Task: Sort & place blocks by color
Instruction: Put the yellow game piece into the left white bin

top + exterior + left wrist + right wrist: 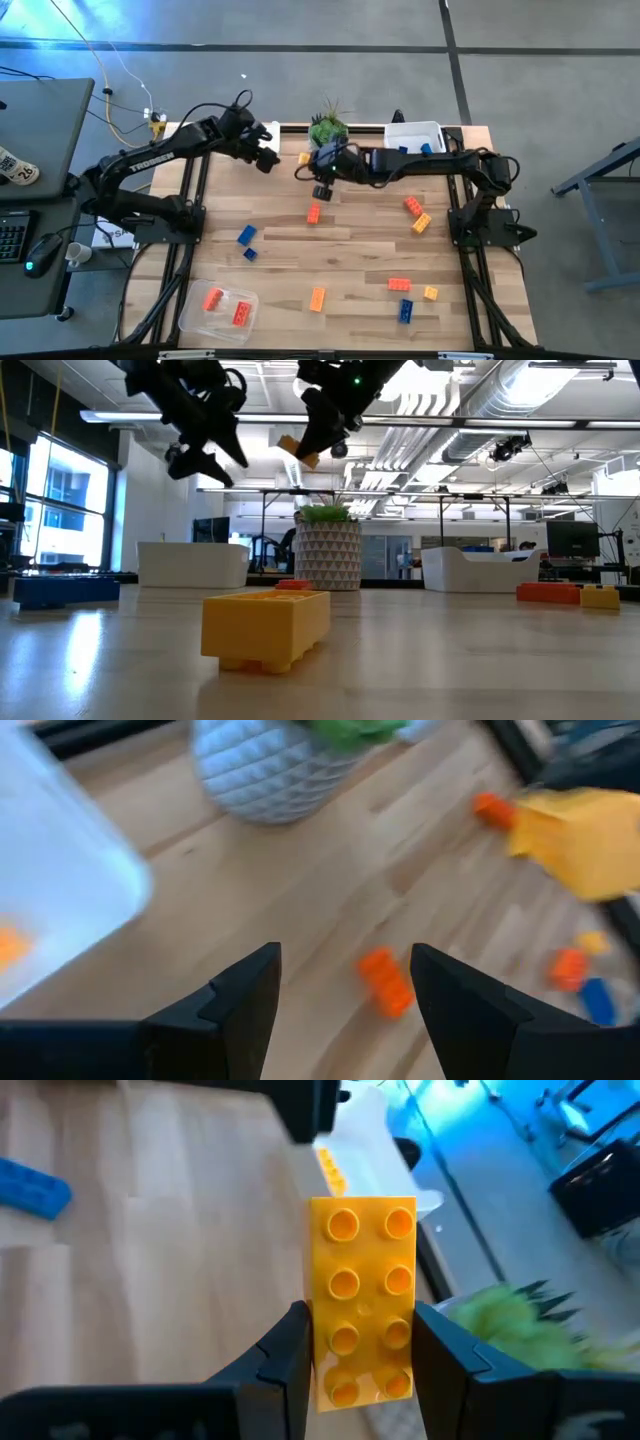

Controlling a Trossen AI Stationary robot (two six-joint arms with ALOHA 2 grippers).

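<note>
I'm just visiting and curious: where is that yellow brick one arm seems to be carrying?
The yellow brick is clamped in the right end effector, held above the table's far middle, beside the potted plant.

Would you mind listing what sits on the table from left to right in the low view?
Blue block → white tray → yellow block → potted plant → second white tray → red-orange block → small yellow block.

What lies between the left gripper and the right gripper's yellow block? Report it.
Nothing: the high view shows only bare table between the left gripper and the yellow block held by the right gripper.
</note>
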